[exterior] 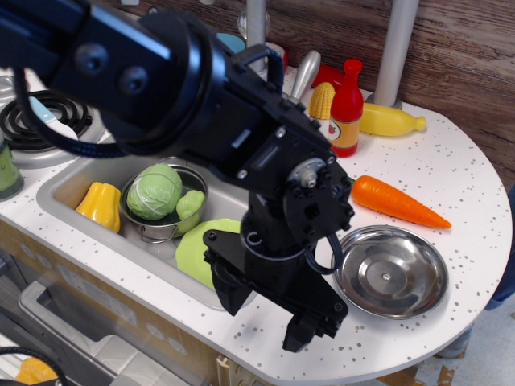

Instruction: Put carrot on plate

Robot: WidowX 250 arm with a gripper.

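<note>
The orange carrot (398, 201) lies on the white speckled counter at the right, its thick end pointing left; the stem tip is not visible. The light green plate (195, 251) lies in the sink, its right part hidden behind my arm. My black gripper (265, 318) hangs over the counter just in front of the sink's front right corner, just right of the plate and well to the left of the carrot. Its two fingers (228, 291) stand apart with nothing between them.
A round silver dish (392, 277) sits on the counter below the carrot. In the sink are a metal pot (153, 233) holding a green cabbage (153, 191) and a yellow pepper (100, 205). A red bottle (346, 108), a corn cob (322, 100) and a yellow squash toy (390, 121) stand behind.
</note>
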